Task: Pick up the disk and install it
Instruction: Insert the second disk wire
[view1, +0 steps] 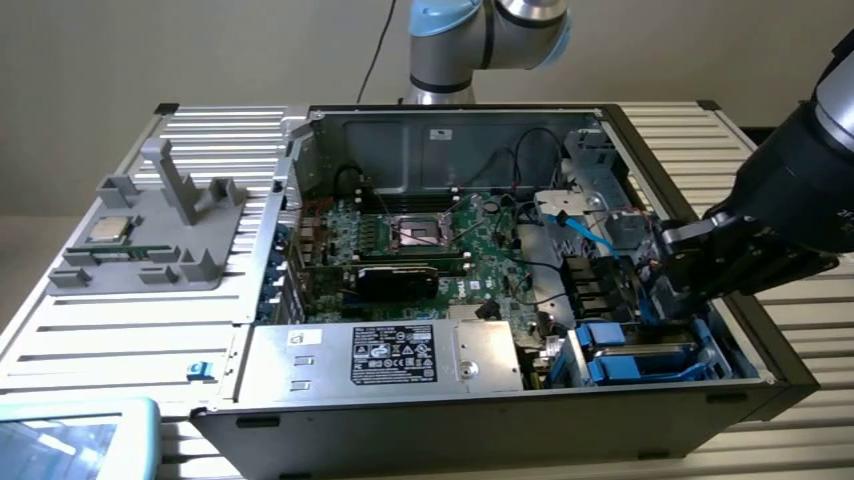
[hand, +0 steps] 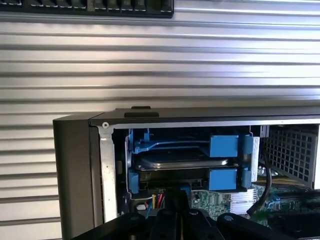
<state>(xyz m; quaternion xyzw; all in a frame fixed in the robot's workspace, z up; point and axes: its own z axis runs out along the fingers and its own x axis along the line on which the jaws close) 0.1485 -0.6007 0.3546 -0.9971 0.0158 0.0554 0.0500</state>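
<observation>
The disk (view1: 643, 349) stands on edge in the drive bay at the front corner of the open computer case, on the exterior view's right, with its blue bracket rails (view1: 638, 368) around it. In the wrist view the disk (hand: 180, 159) shows as a silver-grey slab between blue rails (hand: 223, 146) inside the case. My gripper (view1: 663, 305) reaches down into the case just behind the bay, close to the disk. Its dark fingers (hand: 176, 202) stand together, shut, with nothing seen between them.
A silver power supply box with a black label (view1: 387, 355) sits at the case's front. The motherboard (view1: 427, 240) and a blue cable (view1: 587, 228) lie behind the bay. A grey fixture holding a CPU chip (view1: 114, 230) stands on the ribbed metal table (view1: 120, 330).
</observation>
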